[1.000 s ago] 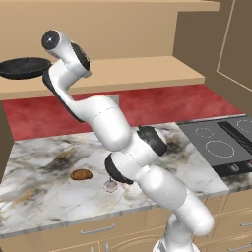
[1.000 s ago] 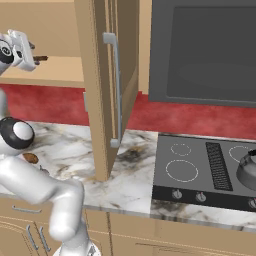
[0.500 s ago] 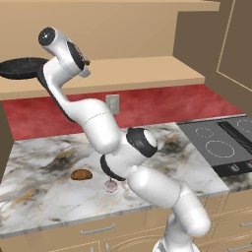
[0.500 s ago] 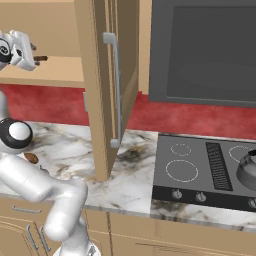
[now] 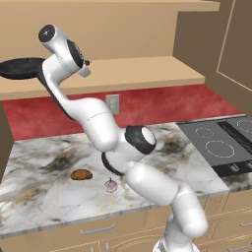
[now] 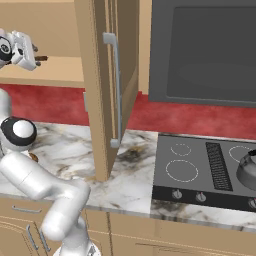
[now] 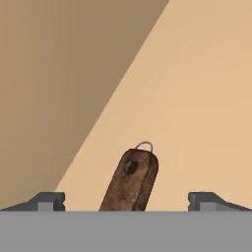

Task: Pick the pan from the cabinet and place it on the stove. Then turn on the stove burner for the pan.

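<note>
**Gripper lined up on the pan handle, jaws wide, nothing held yet**

Your gripper (image 7: 126, 201) stands fully open, one finger on each side of the pan's handle (image 7: 131, 180), with a clear gap on both sides. From the hand view the handle tip sits roughly centred between the fingers, slightly right of the midpoint. To do this step well, push a little further along the handle before you close, so the pads bite on the straight wooden part and not on the rounded end with its small wire hanging loop. Keep the hand level with the shelf (image 5: 142, 69) so the lower finger does not scrape it, then close firmly; a long handle with a heavy bowl at the far end will likely want to droop.

The pan (image 5: 20, 67) lies flat at the left end of the cabinet (image 6: 95, 75) shelf, its bowl toward the left edge and partly behind the arm. It is round, shallow and near black, with a straight reddish-brown handle that has a dark hole near the tip.

The stove (image 6: 200, 170) waits at the right end of the bench (image 5: 44, 192); a grey kettle (image 6: 248, 169) already occupies one front burner.
</note>
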Available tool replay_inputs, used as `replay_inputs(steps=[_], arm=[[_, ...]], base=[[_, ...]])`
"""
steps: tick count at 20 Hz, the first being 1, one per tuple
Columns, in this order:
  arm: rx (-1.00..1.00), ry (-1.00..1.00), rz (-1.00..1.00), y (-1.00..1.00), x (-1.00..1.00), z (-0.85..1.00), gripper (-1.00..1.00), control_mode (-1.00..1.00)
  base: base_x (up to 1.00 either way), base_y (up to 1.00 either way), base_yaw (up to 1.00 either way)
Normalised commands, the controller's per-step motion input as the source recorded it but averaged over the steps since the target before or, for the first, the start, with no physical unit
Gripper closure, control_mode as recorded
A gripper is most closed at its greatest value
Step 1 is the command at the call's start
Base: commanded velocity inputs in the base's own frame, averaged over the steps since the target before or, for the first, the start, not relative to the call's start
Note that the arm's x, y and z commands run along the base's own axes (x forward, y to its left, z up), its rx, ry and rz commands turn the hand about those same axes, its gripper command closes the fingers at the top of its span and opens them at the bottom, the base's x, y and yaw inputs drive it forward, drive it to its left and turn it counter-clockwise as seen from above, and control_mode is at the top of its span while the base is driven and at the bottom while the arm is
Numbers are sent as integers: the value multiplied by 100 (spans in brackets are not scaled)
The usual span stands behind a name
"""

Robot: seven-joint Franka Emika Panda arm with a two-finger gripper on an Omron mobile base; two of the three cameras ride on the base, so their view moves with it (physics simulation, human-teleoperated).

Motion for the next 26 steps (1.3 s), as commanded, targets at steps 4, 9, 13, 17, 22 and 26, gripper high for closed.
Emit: replay_inputs(steps=[4,9,13,17,22,26], arm=[[0,1,0,0,21,-38,-100,-100],[0,1,0,0,22,-39,-100,-100],[0,1,0,0,22,-39,-100,-100],[0,2,0,0,22,-39,-100,-100],[0,1,0,0,20,-39,-100,-100],[0,1,0,0,19,-40,-100,-100]], base=[[0,0,0],[0,0,0],[0,0,0],[0,0,0],[0,0,0],[0,0,0]])
